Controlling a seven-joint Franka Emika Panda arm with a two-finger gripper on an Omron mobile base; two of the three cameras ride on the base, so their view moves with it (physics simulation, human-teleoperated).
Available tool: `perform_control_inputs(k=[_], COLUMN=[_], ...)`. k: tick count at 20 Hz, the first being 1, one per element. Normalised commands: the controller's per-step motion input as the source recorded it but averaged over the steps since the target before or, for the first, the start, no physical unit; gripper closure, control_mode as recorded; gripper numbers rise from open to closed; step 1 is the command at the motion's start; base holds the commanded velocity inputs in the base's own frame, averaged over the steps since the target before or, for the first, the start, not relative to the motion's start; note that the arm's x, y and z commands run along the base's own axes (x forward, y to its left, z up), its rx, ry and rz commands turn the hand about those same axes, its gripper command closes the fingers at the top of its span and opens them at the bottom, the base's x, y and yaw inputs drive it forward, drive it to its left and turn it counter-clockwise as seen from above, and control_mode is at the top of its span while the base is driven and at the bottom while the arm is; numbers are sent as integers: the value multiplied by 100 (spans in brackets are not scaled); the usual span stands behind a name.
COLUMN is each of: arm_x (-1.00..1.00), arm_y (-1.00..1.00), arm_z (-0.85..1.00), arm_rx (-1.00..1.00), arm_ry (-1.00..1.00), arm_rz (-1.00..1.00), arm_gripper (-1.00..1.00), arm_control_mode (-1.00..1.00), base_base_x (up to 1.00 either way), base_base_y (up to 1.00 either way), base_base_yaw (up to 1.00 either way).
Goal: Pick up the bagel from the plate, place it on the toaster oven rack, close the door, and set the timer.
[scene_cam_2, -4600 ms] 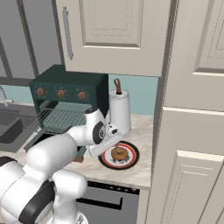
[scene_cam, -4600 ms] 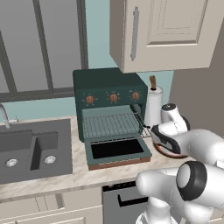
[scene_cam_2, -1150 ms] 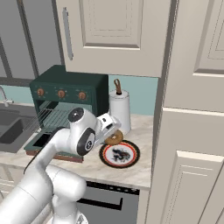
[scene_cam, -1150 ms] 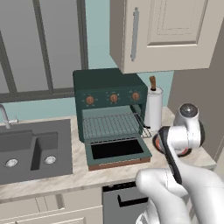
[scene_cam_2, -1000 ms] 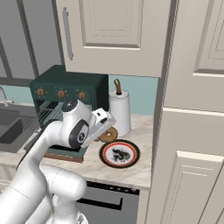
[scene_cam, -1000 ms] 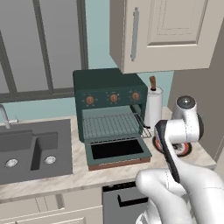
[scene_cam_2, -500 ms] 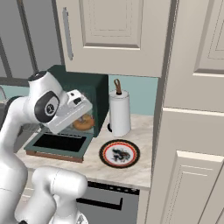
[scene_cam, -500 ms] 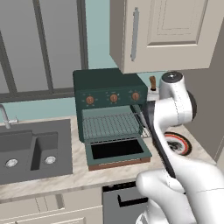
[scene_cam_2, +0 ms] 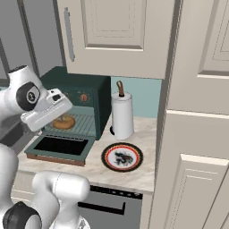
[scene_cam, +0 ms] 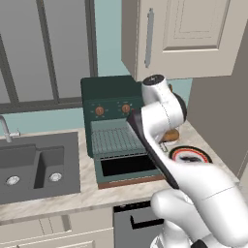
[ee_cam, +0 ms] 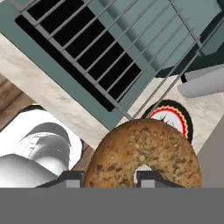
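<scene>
Gripped in the end effector [ee_cam: 110, 178] is the bagel [ee_cam: 144, 154], its two dark fingertips [ee_cam: 151, 178] pressing the golden, seed-flecked ring from either side, one at the outer edge and one at the hole. From the right base view the bagel [scene_cam_2: 64, 122] hangs just under the white hand, over the front of the toaster oven rack [scene_cam_2: 78, 125]. Beyond the end effector, in the hand view, the silver bars of the toaster oven rack [ee_cam: 127, 52] run across, with the door's [ee_cam: 65, 74] dark green frame and black glass seen through and beside them.

Below the end effector the door [scene_cam_2: 60, 146] lies folded down flat on the pale stone bench [scene_cam_2: 138, 174], its copper-brown handle bar along the near edge. Behind it stands the toaster oven [scene_cam: 109, 97], dark green, with orange knobs along its front. Off to the end effector's right sits the plate [scene_cam_2: 122, 157], red-orange rim and patterned white centre, well apart from the bagel; in the hand view a slice of its rim [ee_cam: 168, 117] peeks out past the bagel. A white paper-towel roll [scene_cam_2: 122, 116] stands upright just behind the plate. Far to the left, a dark sink [scene_cam: 34, 167] is set into the bench.
</scene>
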Motion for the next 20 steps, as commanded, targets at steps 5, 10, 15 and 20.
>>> perform_control_inputs(k=[5, 10, 15, 20], arm_x=[40, 46, 43, 40], arm_y=[70, 52, 31, 3], arm_z=[-6, -29, -39, -31], arm_rx=[0, 0, 0, 0], arm_ry=[3, 0, 0, -4], arm_rz=[0, 0, 0, 0], arm_gripper=[100, 100, 100, 100], arm_control_mode=[-100, -100, -100, -100], base_base_x=[0, 0, 0, 0], base_base_y=[0, 0, 0, 0], base_base_yaw=[0, 0, 0, 0])
